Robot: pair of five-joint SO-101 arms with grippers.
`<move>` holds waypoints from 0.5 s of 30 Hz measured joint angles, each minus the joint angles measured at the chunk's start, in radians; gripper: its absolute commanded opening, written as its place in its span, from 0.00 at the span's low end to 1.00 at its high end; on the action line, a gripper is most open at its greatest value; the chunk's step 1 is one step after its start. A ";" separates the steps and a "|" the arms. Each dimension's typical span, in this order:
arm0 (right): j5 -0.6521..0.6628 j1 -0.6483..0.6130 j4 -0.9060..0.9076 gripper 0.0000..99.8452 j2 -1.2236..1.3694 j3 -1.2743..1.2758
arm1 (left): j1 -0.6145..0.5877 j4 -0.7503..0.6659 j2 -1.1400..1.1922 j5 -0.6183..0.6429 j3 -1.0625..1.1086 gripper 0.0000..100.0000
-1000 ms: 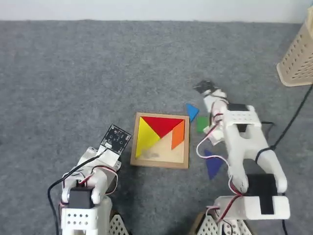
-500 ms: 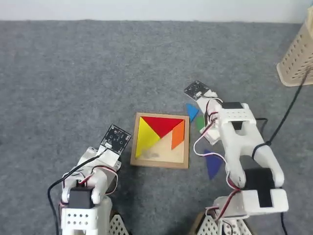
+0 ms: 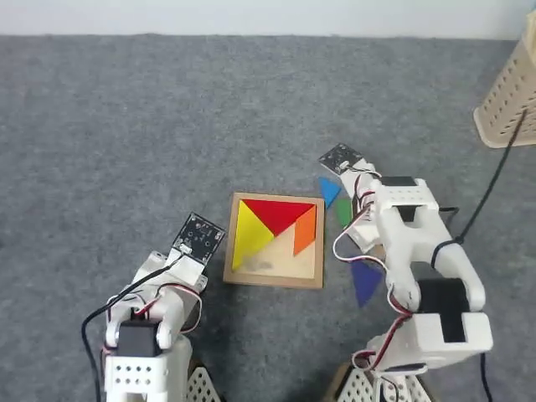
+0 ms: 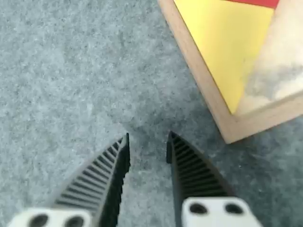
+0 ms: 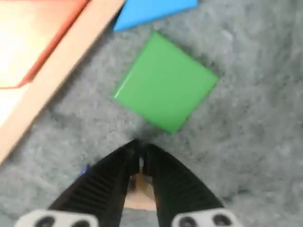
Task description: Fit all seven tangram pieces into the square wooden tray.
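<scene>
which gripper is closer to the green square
Right. The right gripper is just beside the green square, on the right side of the tray. The left gripper is across the tray, off its near left corner.

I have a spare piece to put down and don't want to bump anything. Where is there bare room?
Bare carpet lies wide beyond the far edge of the tray. Inside, wood is bare along the near edge. Crowded: its right side, with the light blue triangle, green square and dark blue triangle.
</scene>
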 measured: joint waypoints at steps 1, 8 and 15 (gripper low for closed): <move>0.000 0.000 0.000 0.01 0.000 0.000 | 0.000 0.000 0.000 0.000 0.000 0.12; -0.152 0.000 0.051 0.01 0.000 -0.028 | 0.000 0.000 0.000 0.000 0.000 0.12; -0.094 -0.002 0.241 0.13 -0.135 -0.086 | 0.000 0.000 0.000 0.000 0.000 0.12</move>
